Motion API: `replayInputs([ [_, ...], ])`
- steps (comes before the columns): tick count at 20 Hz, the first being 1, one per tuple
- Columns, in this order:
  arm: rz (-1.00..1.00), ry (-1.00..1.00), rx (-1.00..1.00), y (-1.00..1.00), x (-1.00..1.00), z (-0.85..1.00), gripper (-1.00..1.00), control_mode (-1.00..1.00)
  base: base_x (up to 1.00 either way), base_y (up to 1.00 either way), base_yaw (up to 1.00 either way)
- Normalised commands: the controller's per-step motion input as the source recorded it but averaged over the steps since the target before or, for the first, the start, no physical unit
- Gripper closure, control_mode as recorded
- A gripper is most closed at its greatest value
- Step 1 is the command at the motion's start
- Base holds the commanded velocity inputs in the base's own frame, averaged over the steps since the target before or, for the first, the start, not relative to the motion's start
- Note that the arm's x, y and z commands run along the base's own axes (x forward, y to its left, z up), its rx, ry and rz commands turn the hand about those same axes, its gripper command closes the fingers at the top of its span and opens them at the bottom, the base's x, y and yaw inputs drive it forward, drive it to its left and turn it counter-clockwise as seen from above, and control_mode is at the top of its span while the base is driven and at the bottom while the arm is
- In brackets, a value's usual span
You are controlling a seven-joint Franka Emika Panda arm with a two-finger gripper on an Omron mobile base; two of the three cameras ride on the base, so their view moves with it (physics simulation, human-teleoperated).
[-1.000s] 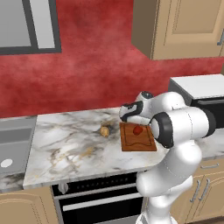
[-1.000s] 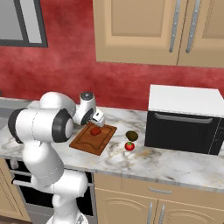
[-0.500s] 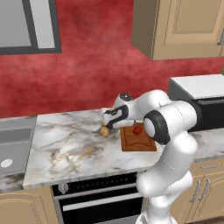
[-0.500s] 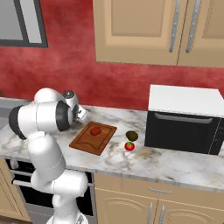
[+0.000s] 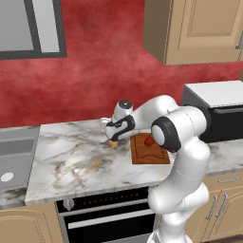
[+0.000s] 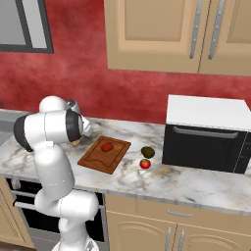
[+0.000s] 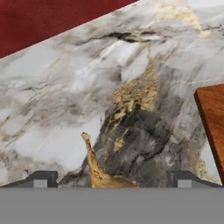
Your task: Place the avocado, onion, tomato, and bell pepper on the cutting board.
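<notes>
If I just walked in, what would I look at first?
Probably the big white robot arm bent low over the marble counter, its gripper open above the tan onion. Next, the brown cutting board with the dark red bell pepper on it, and the tomato and avocado beside the black microwave.

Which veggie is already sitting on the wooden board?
The dark red bell pepper lies on the cutting board. The tomato and avocado sit on the counter beside it.
</notes>
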Motion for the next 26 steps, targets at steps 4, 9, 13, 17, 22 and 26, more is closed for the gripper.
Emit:
replayInputs([
  [4, 0.02, 0.00, -0.05, 0.00, 0.00, -0.06, -1.00, -1.00, 0.00, 0.00, 0.00],
  [9, 0.06, 0.00, -0.05, 0.00, -0.12, -0.14, -1.00, -1.00, 0.00, 0.00, 0.00],
  [13, 0.05, 0.00, -0.01, 0.05, -0.13, -0.13, -1.00, -1.00, 0.00, 0.00, 0.00],
  [17, 0.01, 0.00, 0.00, 0.04, -0.03, -0.03, -1.00, -1.00, 0.00, 0.00, 0.00],
  [22, 0.00, 0.00, -0.03, 0.00, -0.07, -0.14, -1.00, -1.00, 0.00, 0.00, 0.00],
  [26, 0.00, 0.00, -0.05, 0.00, -0.07, -0.21, -1.00, -1.00, 0.00, 0.00, 0.00],
])
